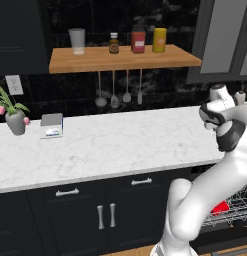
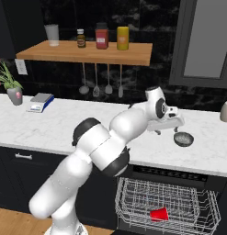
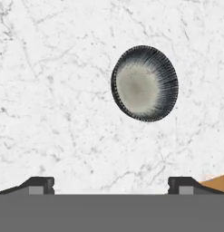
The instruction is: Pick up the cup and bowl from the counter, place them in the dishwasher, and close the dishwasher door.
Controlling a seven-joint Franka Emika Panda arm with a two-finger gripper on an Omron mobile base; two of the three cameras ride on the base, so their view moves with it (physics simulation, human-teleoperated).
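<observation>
A dark ribbed bowl (image 2: 183,138) with a pale grey inside stands on the white marble counter (image 2: 64,124), above the dishwasher (image 2: 167,202). In the hand view the bowl (image 3: 144,83) lies ahead of the fingertips and a little right of centre. My gripper (image 2: 166,130) hangs open just left of the bowl and slightly above the counter, holding nothing. The two dark fingertips (image 3: 41,185) stand wide apart around my gripper (image 3: 111,186). A red cup (image 2: 159,214) lies in the pulled-out wire rack; it also shows as the red cup (image 1: 220,206). The dishwasher door is folded down open, partly in view beneath the rack.
A wooden shelf (image 2: 87,51) with a glass, bottle and jars hangs over the counter, with utensils (image 2: 101,87) dangling beneath. A potted plant (image 2: 14,92) and a small scale (image 2: 40,102) sit at the far left. A pale jar (image 2: 225,111) stands at the right edge.
</observation>
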